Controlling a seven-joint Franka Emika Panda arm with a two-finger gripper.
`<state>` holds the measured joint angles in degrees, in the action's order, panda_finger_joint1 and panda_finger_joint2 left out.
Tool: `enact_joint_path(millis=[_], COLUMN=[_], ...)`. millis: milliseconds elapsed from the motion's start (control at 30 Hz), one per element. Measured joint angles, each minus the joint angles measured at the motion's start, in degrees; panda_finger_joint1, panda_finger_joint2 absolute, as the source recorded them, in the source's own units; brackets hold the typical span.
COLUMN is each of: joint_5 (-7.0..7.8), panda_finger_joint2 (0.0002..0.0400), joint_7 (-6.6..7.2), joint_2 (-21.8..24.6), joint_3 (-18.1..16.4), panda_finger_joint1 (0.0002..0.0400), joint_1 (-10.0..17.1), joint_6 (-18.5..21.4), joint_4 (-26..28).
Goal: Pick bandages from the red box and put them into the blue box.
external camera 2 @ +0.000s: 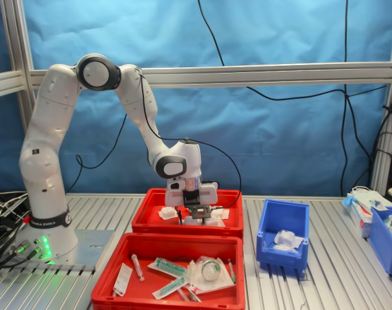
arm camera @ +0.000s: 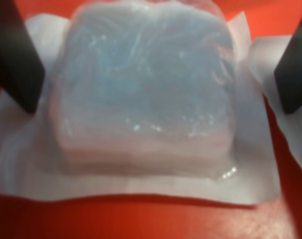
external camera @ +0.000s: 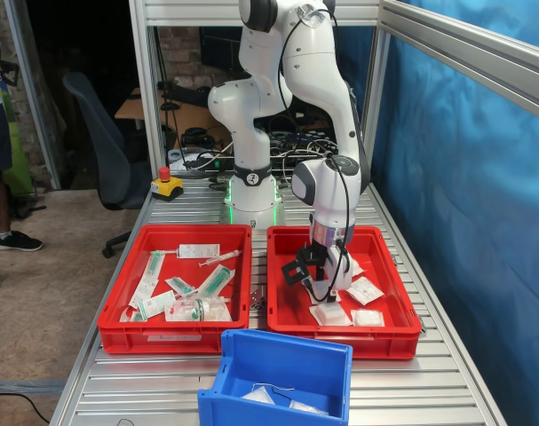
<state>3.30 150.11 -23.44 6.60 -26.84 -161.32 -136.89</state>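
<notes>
**Desk:** What does the bench show?

**Operator:** My white Franka arm is bent down into the wide, shallow red plastic crate (external camera: 386, 306) that holds only white square packets. The gripper (external camera: 327, 300) sits low over one puffy white bandage pad in clear crinkly wrap (external camera: 329, 313), near the crate's front wall in the first exterior view.

**Desk:** Closed on it?

**Operator:** No. In the wrist view I see the two dark fingers (arm camera: 15, 64) spread wide, one on each side of the bandage (arm camera: 146, 99), standing over the wrap's flat border and clear of the puffy middle. The pad lies flat on the red floor.

**Desk:** The rest of the bandages?

**Operator:** Two more white packets (external camera: 366, 290) lie just beside it, toward the first exterior view's right. Others already rest in the blue plastic bin with the lowered front lip (external camera: 282, 373), which stands on the slatted aluminium table (external camera: 447, 390) just in front of the two crates.

**Desk:** And the second crate?

**Operator:** An identical red crate (external camera: 127, 306) beside the first holds syringes and long green-and-white packets (external camera: 214, 282).
</notes>
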Motion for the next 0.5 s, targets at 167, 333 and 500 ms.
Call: enact_joint_path(millis=[167, 333, 500], joint_5=[0.00, 0.00, 0.00], panda_finger_joint2=[0.0400, 0.0400, 0.0343], joint_7=[0.00, 0.00, 0.00], joint_2=[-0.36, -0.47, -0.56], joint_3=[0.30, 0.45, 0.55], panda_finger_joint1=[0.0400, 0.0400, 0.0343], joint_1=[0.00, 0.00, 0.00], joint_6=[0.00, 0.00, 0.00], joint_4=[0.40, 0.61, 0.69])
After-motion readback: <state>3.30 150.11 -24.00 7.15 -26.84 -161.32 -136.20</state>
